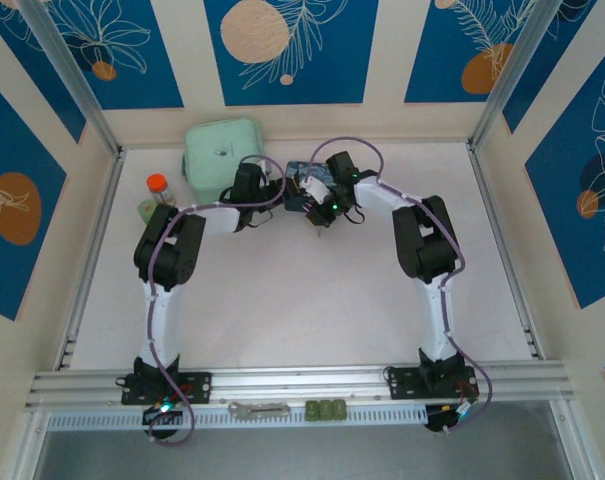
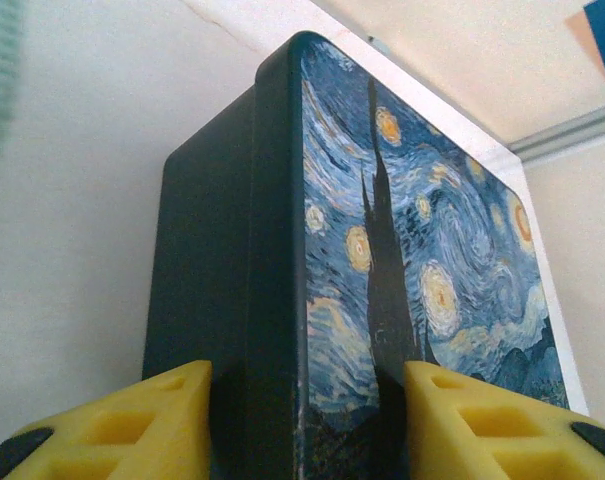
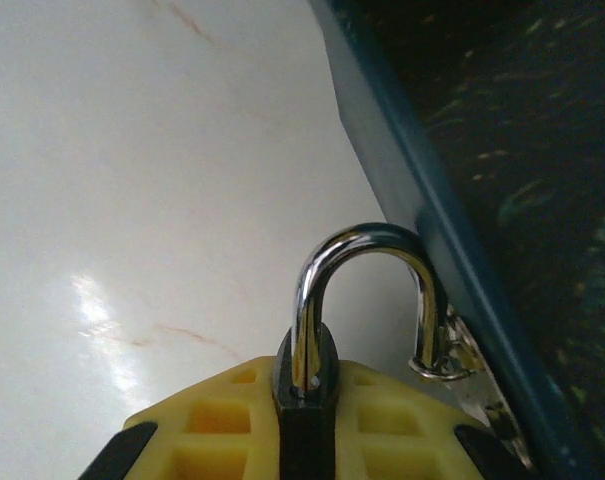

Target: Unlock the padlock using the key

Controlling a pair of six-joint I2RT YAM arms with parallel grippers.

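The right gripper [image 3: 307,420] clenches the padlock's silver shackle at the bottom centre of its wrist view, apparently steadying it for a key. The silver shackle [image 3: 367,238] hooks the tin box's [image 3: 502,150] clasp [image 3: 447,360]. The left gripper [image 2: 307,420] clamps that box, likely bracing it. Beyond lie a white marbled tabletop [image 3: 132,180] and blue leaf-patterned walls [image 1: 282,40].

Left arm [image 1: 167,250] and right arm [image 1: 422,240] bent, meeting at upper centre. Left gripper [image 2: 307,420] clamps tin box [image 2: 282,200]; right gripper [image 3: 307,425] pinches padlock [image 3: 304,345].
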